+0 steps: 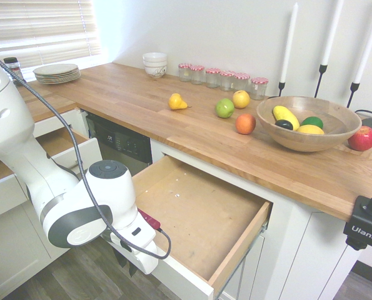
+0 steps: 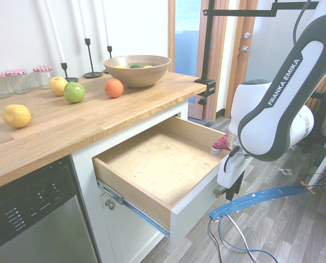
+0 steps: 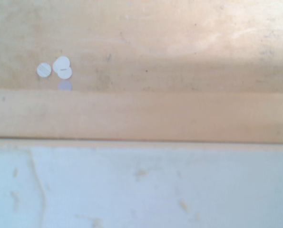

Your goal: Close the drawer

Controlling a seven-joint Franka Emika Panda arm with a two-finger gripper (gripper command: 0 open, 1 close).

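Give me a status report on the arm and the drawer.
Pincer just outside the white front panel, at least partly open, whether closing or still unclear. Drawer pulled fully out, holding only a few small white discs. Nothing seen blocking its path.

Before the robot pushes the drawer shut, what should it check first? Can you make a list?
1. Is the drawer really open? Yes, pulled far out: ok.
2. Is anything big inside that could jam? Only bare wood and a few tiny white discs: ok.
3. Is the pincer at the white front panel? It hangs just outside the front: ok.
4. Are the pincer's fingers open or shut? At least partly open; cannot tell if they are moving.
5. Is the fruit clear of the edge? The orange and green apple sit back on the counter: ok.
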